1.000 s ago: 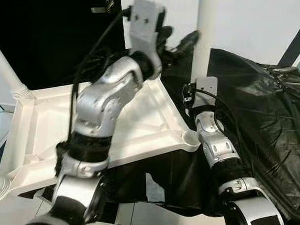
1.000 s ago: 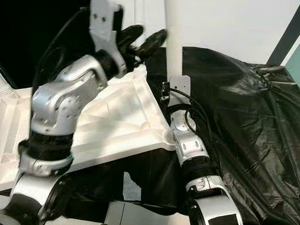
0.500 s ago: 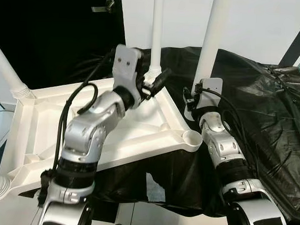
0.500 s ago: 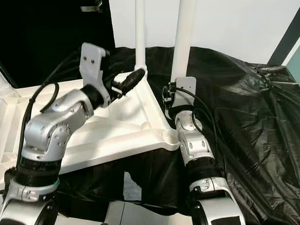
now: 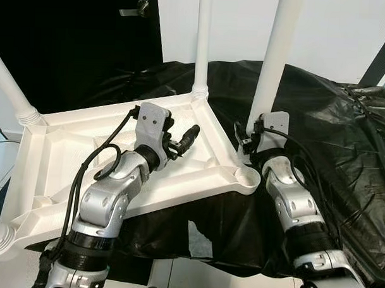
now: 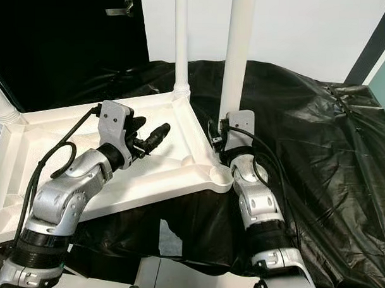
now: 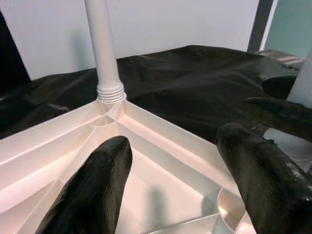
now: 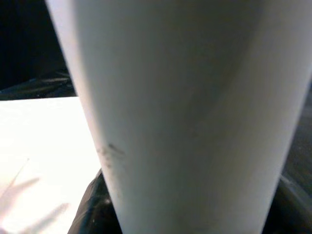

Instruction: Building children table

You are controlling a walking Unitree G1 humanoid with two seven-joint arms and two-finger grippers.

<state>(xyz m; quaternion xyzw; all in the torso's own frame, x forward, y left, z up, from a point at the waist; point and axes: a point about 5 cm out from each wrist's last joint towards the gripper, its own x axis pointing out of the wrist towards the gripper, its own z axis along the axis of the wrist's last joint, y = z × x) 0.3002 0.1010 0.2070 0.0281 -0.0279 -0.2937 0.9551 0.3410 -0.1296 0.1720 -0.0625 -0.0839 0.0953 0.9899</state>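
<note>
table top [image 5: 59,158] upside down on black sheet [image 5: 344,143], ribbed underside up | one leg [image 5: 202,43] upright in far corner socket | right gripper [image 5: 251,143] apparently clamped on second leg [image 5: 274,58] beside near corner socket, fingers hidden | left gripper [image 7: 170,170] spread open, holding nothing, above underside

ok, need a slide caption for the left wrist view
Open left claw hovering over the upturned white tabletop, facing a screwed-in leg at its far corner.
</note>
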